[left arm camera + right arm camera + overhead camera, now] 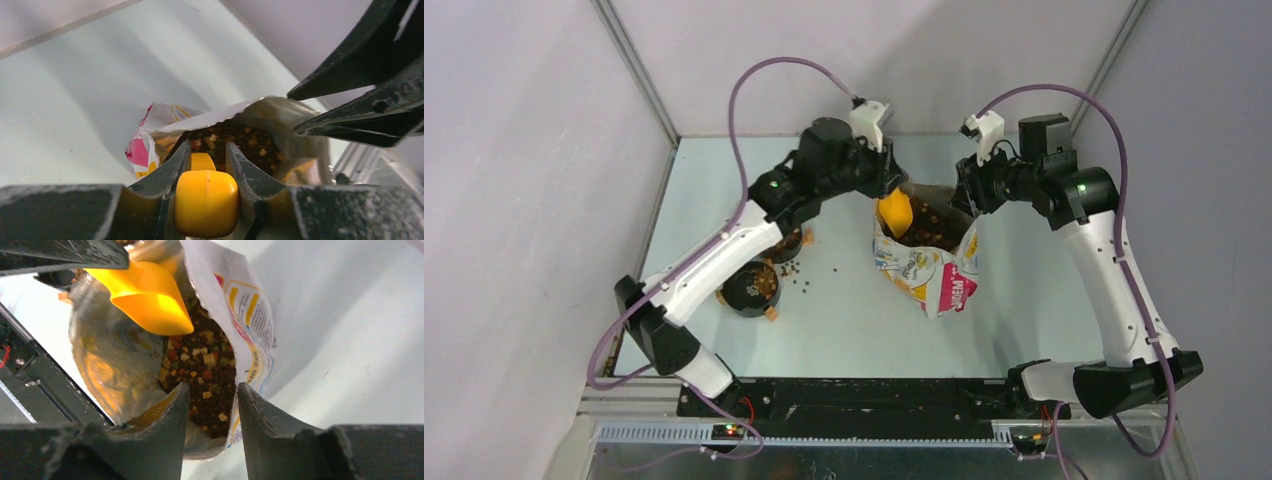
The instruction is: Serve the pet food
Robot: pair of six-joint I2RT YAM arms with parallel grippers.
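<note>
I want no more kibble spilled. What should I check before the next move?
1. Left gripper clamped on the scoop: ok.
2. Scoop tip within the bag mouth, above the pet food: ok.
3. Scoop loaded: cannot tell, only its underside shows.
4. Right gripper pinching the bag rim: not ok, jaws apart.
5. Bag standing open: ok.
6. Path to the bowl free of stray pellets: not ok, some lie on the table.
</note>
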